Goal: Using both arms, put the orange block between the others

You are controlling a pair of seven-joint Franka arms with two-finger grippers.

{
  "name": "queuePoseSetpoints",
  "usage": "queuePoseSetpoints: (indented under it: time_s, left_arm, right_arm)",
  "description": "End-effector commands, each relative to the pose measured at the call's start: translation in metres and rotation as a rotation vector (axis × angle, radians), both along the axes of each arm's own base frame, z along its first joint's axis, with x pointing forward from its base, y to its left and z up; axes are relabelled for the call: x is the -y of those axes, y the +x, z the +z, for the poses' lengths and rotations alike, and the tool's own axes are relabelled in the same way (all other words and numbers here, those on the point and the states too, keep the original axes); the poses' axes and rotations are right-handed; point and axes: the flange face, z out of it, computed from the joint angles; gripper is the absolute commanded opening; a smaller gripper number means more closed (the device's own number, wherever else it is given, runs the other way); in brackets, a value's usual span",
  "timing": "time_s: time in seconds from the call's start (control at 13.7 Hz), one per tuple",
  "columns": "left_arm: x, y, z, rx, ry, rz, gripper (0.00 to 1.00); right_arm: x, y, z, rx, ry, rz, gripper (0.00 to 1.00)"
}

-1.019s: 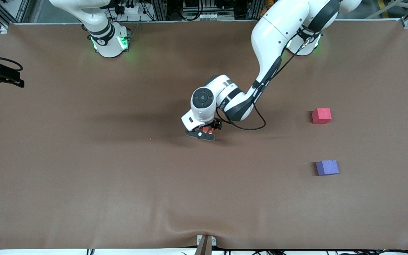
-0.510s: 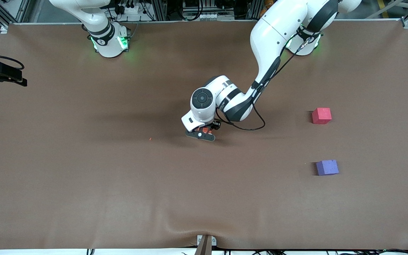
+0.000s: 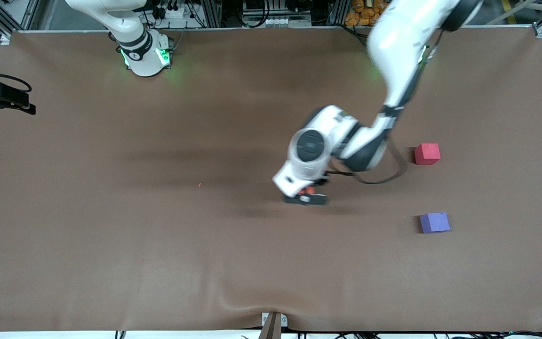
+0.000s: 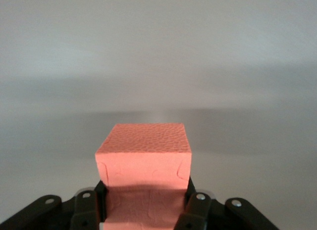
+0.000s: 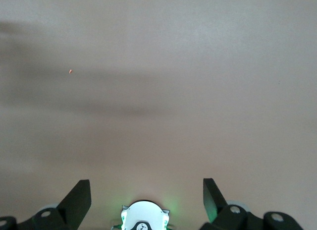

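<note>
Your left gripper (image 4: 143, 210), jaws pinching the orange block (image 4: 143, 155) low, risks dropping it; right gripper (image 5: 146, 195) waits, jaws spread.

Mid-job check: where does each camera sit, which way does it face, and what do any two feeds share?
Front view: high across the table, facing both bases; shows the left tool gripping the orange block, plus the red-pink cube and purple-blue cube.
Left wrist view: on the left wrist, looking past its fingers at the block; shared with the front view.
Right wrist view: on the right wrist, over brown table; open right tool.
</note>
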Motion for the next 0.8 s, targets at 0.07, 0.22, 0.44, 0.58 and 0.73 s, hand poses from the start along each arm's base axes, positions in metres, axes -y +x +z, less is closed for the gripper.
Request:
queuePoseSetpoints:
  time_s: [0.07,0.22,0.44,0.58,0.73]
  left_arm:
    - [-0.134,-0.006,0.024,-0.047,0.068,0.050,0.00]
    - [-0.208,0.001,0.016,-0.075,0.063,0.031,0.00]
    - [-0.286,-0.002,-0.014,-0.070,0.031,0.008,0.00]
    - [-0.340,0.001,-0.031,-0.048,0.004,-0.017,0.00]
    - [-0.373,0.002,-0.050,-0.040,-0.015,-0.050,0.00]
  right_arm:
    - [-0.002,-0.005,0.007,0.004,0.016,-0.003,1.00]
    - [-0.003,-0.005,0.008,0.006,0.021,-0.001,1.00]
    - [-0.004,-0.004,0.007,0.006,0.016,0.001,1.00]
    - [-0.007,-0.004,0.007,0.006,0.021,0.006,1.00]
    - [-0.013,-0.004,0.008,0.007,0.021,0.017,1.00]
